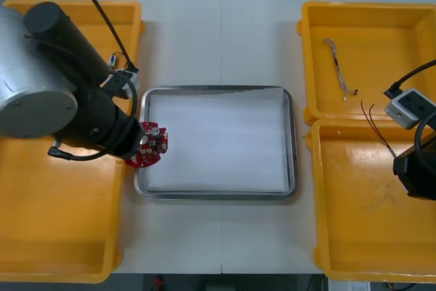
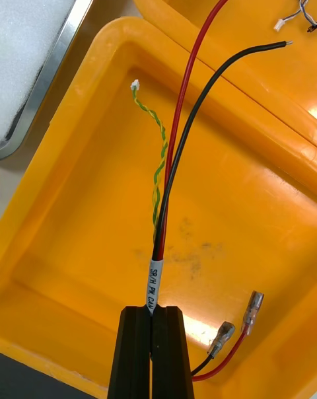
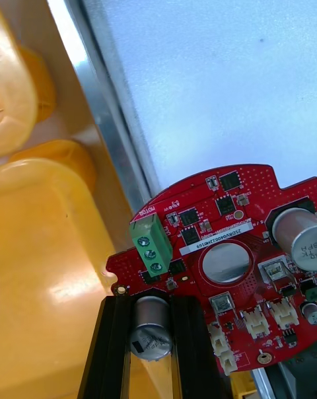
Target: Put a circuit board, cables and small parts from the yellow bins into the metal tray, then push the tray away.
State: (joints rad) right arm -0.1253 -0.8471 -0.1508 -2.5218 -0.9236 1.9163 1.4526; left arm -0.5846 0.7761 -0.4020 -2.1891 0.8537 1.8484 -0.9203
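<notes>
On my left side, the left hand (image 3: 150, 306) is clamped on the circuit board (image 1: 151, 146): in the left wrist view its two black fingers (image 3: 112, 346) stand apart with one of the board's silver cylinders between them, and the rest of the red board fans out beyond the fingertips. The board is held over the left rim of the metal tray (image 1: 218, 195), part above the tray's white inside and part above the strip of table (image 1: 218, 32) between the tray and the near left bin (image 1: 41, 236), with the far left bin (image 1: 129, 11) just behind along the table's left edge. The tray sits in the middle of the table, between the two pairs of bins. Over by the table's right edge, the far right bin (image 1: 381, 18) has a twisted cable (image 1: 338, 66) lying in it, apart from either hand. The right hand (image 2: 152, 310) is above the near right bin (image 1: 354, 236), its fingers pressed nearly together on the white-labelled end of a cable bundle (image 2: 162, 230). From the fingertips a red wire (image 2: 187, 82), a black wire (image 2: 198, 108) and a green-and-yellow twisted pair (image 2: 158, 148) run out over the bin toward the far right bin, and two metal terminals (image 2: 254, 303) show just beside the fingers.
</notes>
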